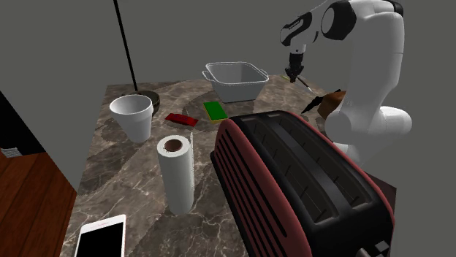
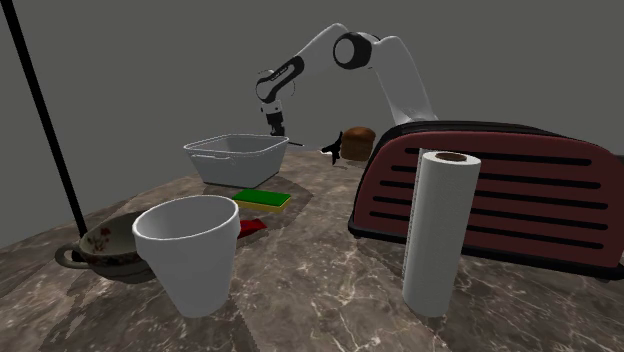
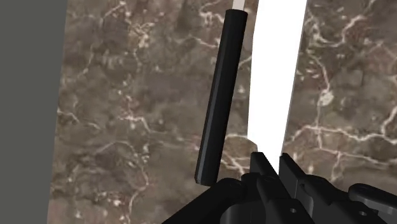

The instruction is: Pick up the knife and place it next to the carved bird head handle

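On the shoulder view's left, a white phone (image 1: 101, 237) lies at the near edge of the marble counter (image 1: 131, 175), and a thin black pole (image 1: 124, 44) rises behind the counter's far side. Next comes a white cup (image 1: 133, 117) with a shallow bowl (image 1: 153, 98) just behind it; the second exterior view shows a flower pattern on that bowl. A paper towel roll (image 1: 175, 175) stands upright nearer the camera. Past it a flat red item (image 1: 180, 118) and a green sponge (image 1: 215, 109) lie close together in front of a white basin (image 1: 235, 82). A big dark red toaster (image 1: 299, 182) fills the near right of the counter. Behind it, right of the basin, the white arm (image 1: 373, 66) bends down and the black end effector (image 1: 294, 73) points at the counter. Whether it is open or closed I cannot tell, nor whether it has hold of anything. The knife (image 1: 305, 85) shows as a thin dark line on the counter, running from just under the end effector toward the brown bird head handle (image 1: 332, 102), whose dark beak points back at it. In the wrist view the knife's black handle (image 3: 219, 95) lies on the marble just beside the end effector (image 3: 277, 164), and a broad white strip (image 3: 277, 70) runs alongside it; what that strip is I cannot tell.
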